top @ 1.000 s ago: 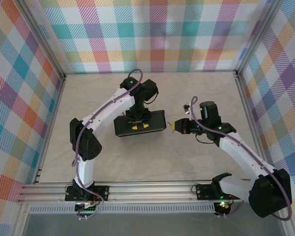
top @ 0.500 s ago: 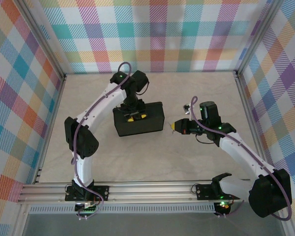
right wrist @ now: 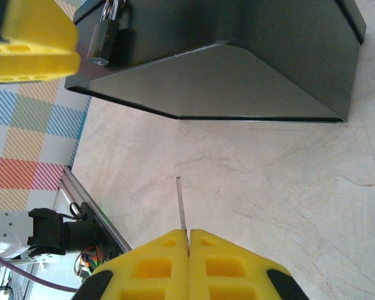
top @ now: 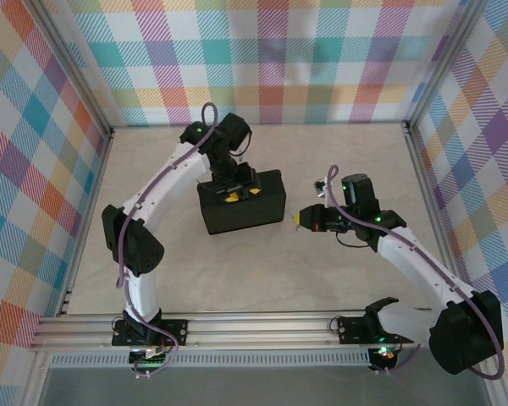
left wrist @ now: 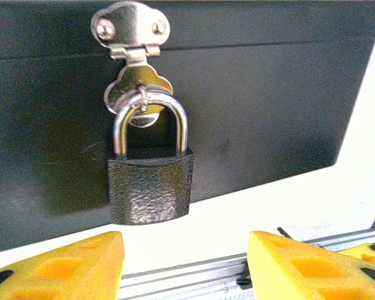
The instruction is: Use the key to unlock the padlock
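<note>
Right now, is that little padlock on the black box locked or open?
Locked, it seems: the padlock has both legs of its shackle sunk in its dark body, looped through the hasp of the box.

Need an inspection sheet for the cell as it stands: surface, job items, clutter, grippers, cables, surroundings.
Surface: pale marbled table, no damage seen.
Job's things: padlock hangs by its shackle from the hasp of the black box, shackle seated in the body; key juts from the right gripper, apart from the lock.
Clutter: nothing seen.
Grippers: left gripper open, facing the padlock without touching it; right gripper shut on the key.
Cables: purple cable runs along the left arm, no snag seen.
Surroundings: plaid walls, aluminium rail at the near edge.
</note>
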Robot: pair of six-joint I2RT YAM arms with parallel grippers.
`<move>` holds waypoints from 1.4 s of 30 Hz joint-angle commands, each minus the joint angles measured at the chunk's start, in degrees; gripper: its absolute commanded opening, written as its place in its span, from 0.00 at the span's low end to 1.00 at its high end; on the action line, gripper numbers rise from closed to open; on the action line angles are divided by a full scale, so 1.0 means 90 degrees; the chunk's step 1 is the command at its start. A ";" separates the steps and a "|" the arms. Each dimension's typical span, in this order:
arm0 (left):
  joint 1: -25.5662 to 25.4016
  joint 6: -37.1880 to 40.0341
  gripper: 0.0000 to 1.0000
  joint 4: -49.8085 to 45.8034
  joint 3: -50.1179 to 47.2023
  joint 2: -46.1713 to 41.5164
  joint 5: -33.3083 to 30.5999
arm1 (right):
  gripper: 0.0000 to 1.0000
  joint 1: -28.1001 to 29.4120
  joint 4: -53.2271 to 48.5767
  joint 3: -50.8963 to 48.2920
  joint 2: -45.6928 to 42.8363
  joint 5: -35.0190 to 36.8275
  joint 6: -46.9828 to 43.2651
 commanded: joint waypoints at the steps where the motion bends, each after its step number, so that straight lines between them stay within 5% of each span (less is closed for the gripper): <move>1: 0.0314 0.0392 0.56 0.0110 0.0086 -0.0473 0.0097 | 0.00 0.0132 -0.0185 0.0228 -0.0047 0.0098 0.0076; 9: 0.1056 0.1698 0.59 0.0182 0.0047 -0.0559 -0.0900 | 0.00 0.0462 -0.0104 0.0313 0.0029 0.0261 0.0258; 15: 0.1574 0.2438 0.63 0.1705 -0.0818 -0.0750 -0.1015 | 0.00 0.0718 0.0185 0.0285 0.0139 0.0241 0.0477; 24: 0.1855 0.2865 0.64 0.3064 -0.1890 -0.0842 0.0140 | 0.00 0.0852 0.0586 0.0104 0.0144 0.0071 0.0747; 42: 0.1754 0.2162 0.64 0.3434 -0.3155 -0.1553 0.2119 | 0.00 0.0852 0.0779 -0.0040 0.0128 0.0070 0.0787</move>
